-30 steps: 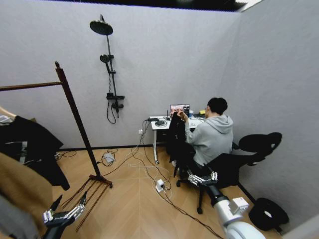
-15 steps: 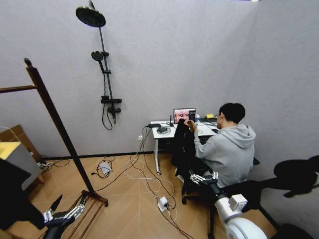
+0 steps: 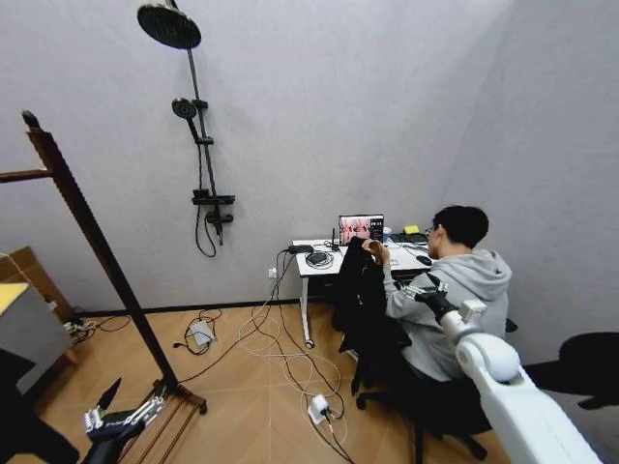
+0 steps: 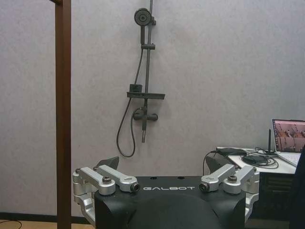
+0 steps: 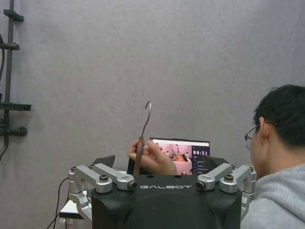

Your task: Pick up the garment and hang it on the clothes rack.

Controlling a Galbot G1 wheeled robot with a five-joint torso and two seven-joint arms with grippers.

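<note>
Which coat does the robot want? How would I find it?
Look at the white desk against the back wall. In front of it a person's hand holds up a hanger hook, and a long black garment hangs below. It is black; the person's hoodie is grey.

A shower fixture (image 3: 189, 116) is mounted on the grey wall at eleven o'clock. A white desk (image 3: 319, 263) with a laptop (image 3: 361, 229) is seen near three o'clock. Cables (image 3: 280, 348) are strewn across the wooden floor (image 3: 251, 406) at six o'clock.
</note>
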